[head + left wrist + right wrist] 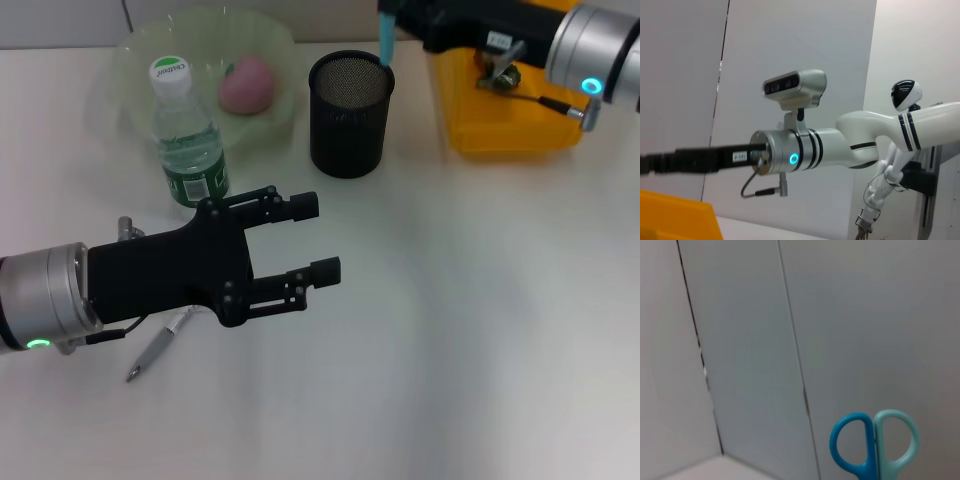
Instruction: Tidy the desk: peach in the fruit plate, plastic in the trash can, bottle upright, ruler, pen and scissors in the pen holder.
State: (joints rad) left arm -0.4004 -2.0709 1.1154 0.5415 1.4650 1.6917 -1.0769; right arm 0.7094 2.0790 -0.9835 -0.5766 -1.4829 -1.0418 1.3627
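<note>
Scissors [386, 40] are hanging point-down at the pen holder [349, 113] rim, so we're reading the right gripper [392, 12] as clamping them for insertion, while the left gripper [312, 238] is hovering spread above the pen [152, 352].

Yellow bin [500, 135] at far right of white desk [470, 330], grey wall panels [740, 340] behind
</note>
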